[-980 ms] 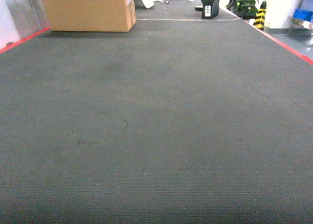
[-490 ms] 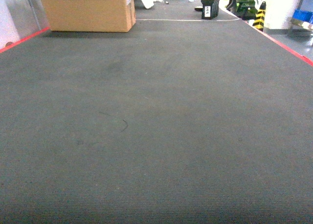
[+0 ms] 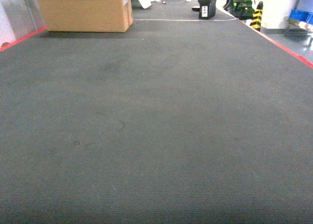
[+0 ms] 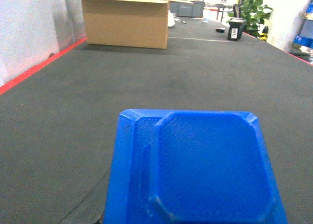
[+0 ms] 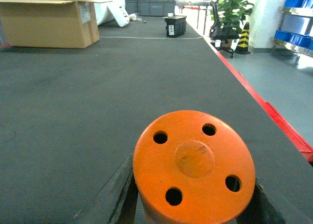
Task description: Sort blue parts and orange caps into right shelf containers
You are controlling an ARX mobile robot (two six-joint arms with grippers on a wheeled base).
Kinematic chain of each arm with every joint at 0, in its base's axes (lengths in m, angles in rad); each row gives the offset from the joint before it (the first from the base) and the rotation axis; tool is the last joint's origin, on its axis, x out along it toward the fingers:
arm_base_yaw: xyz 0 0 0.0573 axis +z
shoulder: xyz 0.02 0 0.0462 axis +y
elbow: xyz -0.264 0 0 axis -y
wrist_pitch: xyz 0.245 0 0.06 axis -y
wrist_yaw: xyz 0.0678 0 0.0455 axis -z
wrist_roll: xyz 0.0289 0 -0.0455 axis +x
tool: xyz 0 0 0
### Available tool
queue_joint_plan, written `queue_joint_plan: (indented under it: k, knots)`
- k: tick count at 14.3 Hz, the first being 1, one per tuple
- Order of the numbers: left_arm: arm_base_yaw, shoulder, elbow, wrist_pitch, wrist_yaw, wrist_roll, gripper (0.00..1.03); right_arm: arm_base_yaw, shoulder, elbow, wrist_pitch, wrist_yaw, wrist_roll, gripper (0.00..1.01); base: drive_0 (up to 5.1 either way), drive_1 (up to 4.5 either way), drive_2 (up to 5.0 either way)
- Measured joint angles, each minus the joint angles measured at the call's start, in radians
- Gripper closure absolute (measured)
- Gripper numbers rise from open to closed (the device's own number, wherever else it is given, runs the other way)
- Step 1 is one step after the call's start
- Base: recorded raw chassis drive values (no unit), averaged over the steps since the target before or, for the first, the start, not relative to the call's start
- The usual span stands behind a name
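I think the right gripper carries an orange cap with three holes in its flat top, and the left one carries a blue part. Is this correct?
Not quite: the orange cap has four holes in its flat top, not three, as the right wrist view shows. The rest stands: the blue part fills the left wrist view, at the left gripper.

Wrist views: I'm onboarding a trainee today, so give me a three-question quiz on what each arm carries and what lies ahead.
1. True or false: the right wrist view shows an orange cap with holes in its flat top.
2. What fills the lower part of the left wrist view? A) a red packet B) a blue part C) a striped cone
3. Fill in: at the far left of the dark carpet stands a brown cardboard ____.

Key: 1 true; 2 B; 3 box.
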Motion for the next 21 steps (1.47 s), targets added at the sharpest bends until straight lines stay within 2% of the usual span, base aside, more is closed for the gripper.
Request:
queue_joint_plan:
  k: [21]
  knots:
    - [0.000, 0.000, 0.000, 0.000, 0.001, 0.000, 0.61, 0.000, 0.000, 0.000, -0.001, 0.000, 0.000, 0.55, -1.6, -1.61, -1.6]
